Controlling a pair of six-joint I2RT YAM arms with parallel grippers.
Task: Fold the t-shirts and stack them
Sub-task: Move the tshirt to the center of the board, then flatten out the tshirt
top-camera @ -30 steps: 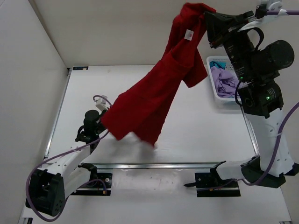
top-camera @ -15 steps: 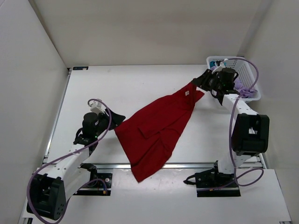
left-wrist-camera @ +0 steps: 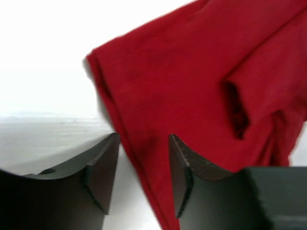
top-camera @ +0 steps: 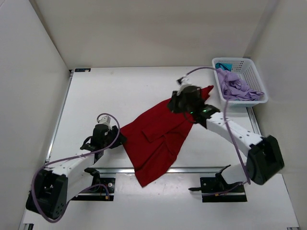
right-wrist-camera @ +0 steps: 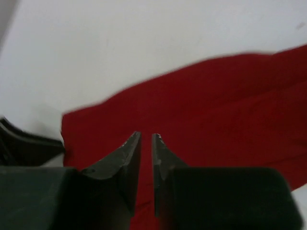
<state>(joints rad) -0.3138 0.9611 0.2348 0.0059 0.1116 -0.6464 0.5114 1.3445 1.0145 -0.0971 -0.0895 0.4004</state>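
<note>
The dark red t-shirt (top-camera: 158, 139) lies spread and rumpled on the white table, running from near the basket down to the front rail. My left gripper (top-camera: 119, 139) is at its left corner. In the left wrist view the jaws (left-wrist-camera: 143, 139) stand open with the shirt's edge (left-wrist-camera: 192, 86) between them. My right gripper (top-camera: 178, 103) hovers over the shirt's upper part. In the right wrist view its jaws (right-wrist-camera: 145, 135) are nearly shut with a thin gap, nothing between them, and the red fabric (right-wrist-camera: 216, 96) below. The lavender shirt (top-camera: 235, 86) and the teal shirt (top-camera: 221, 65) are in the basket.
The white lattice basket (top-camera: 238, 59) stands at the back right corner of the table. A metal rail (top-camera: 192, 169) runs along the front edge, and the shirt's hem hangs over it. Walls close in the left, back and right sides.
The red shirt came down from the air and now lies on the table. My right gripper let go of the collar and moved left over the shirt. My left gripper stayed open and shifted slightly forward.
</note>
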